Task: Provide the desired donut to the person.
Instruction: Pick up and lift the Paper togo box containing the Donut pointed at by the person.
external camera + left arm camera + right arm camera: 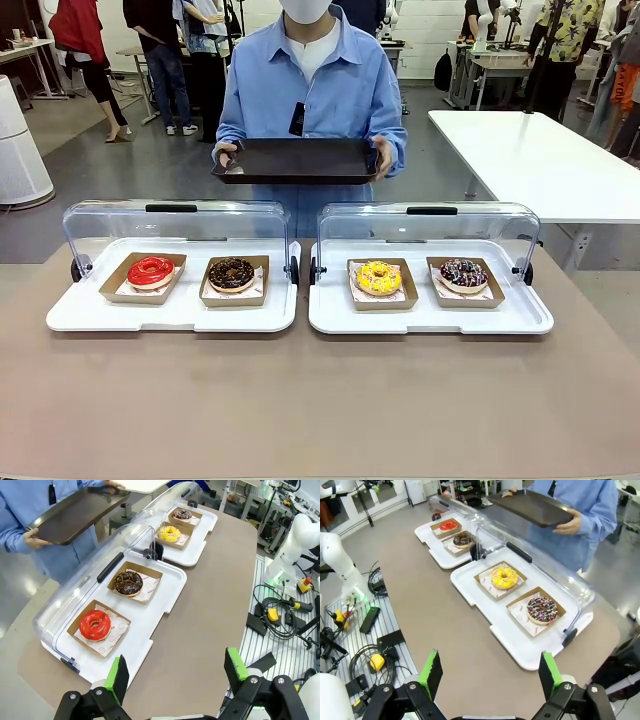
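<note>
Four donuts sit in brown paper trays on two white display trays: a red-glazed donut (150,270) (95,624) (448,525), a chocolate donut (231,273) (128,582) (463,539), a yellow donut (378,277) (170,533) (504,577) and a dark sprinkled donut (463,274) (182,514) (542,608). The person (312,80) stands at the far side holding a black tray (296,160) (75,514) (532,507) in both hands. My left gripper (175,677) hovers open above the near table edge by the red donut. My right gripper (490,675) is open too, above the near edge by the sprinkled donut.
Both display trays, the left one (90,318) and the right one (520,320), have clear lids (175,228) (430,228) flipped up at the back. A broad strip of brown tabletop (320,400) lies in front. A white table (540,150) stands at the back right.
</note>
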You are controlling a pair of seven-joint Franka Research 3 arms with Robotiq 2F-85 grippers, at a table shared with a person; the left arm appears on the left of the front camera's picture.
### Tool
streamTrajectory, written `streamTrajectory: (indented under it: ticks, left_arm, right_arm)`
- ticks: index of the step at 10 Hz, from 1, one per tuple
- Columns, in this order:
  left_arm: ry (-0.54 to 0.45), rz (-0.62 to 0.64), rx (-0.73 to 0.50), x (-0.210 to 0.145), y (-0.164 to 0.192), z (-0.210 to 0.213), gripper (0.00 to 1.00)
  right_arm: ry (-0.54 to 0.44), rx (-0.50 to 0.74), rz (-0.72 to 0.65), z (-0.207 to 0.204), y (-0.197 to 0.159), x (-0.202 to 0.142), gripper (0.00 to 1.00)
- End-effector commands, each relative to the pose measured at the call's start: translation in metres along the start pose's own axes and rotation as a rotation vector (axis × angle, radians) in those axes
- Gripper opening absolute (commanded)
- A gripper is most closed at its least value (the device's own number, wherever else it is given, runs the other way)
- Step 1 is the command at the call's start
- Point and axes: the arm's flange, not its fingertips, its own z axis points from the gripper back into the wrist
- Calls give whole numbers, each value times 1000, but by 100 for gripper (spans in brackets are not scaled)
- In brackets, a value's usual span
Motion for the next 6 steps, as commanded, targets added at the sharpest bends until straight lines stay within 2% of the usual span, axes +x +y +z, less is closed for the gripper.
streamTrajectory:
  ticks: [1,6]
  left_arm:
    - [1,1,-2,0,0,0,100]
    - [1,1,-2,0,0,0,100]
  right_arm:
    - [-5,9,7,1,0,-2,100]
    - [-5,9,7,1,0,-2,100]
